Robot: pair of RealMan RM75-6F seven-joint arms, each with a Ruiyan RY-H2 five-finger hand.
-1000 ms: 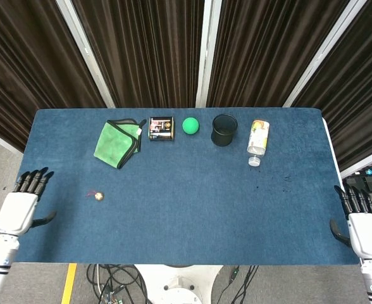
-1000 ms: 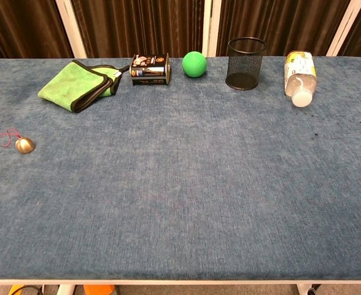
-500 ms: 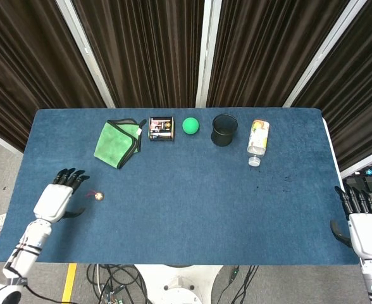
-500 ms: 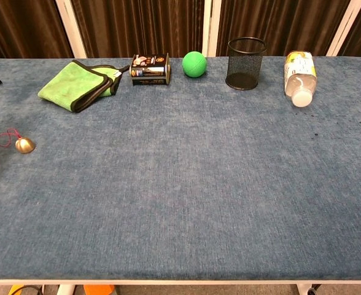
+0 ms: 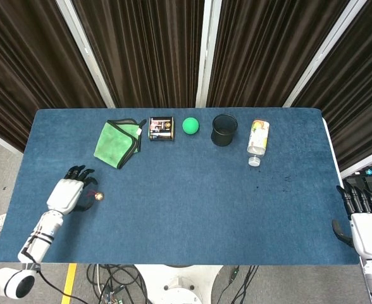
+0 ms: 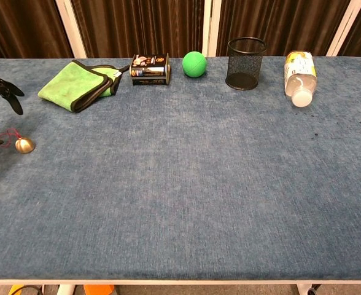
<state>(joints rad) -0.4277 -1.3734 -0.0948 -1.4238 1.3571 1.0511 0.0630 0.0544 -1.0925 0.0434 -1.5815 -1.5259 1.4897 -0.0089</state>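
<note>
Left hand (image 5: 69,192) open beside small brass bell (image 5: 99,196) — fingers spread, blue table (image 5: 192,196)

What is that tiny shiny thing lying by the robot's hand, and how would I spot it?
Start from the blue table and go to its left side, in front of the folded green cloth. There the left hand hovers, fingers apart, beside a small gold bell with a thin red loop. It lies alone, far smaller than anything in the back row.
</note>
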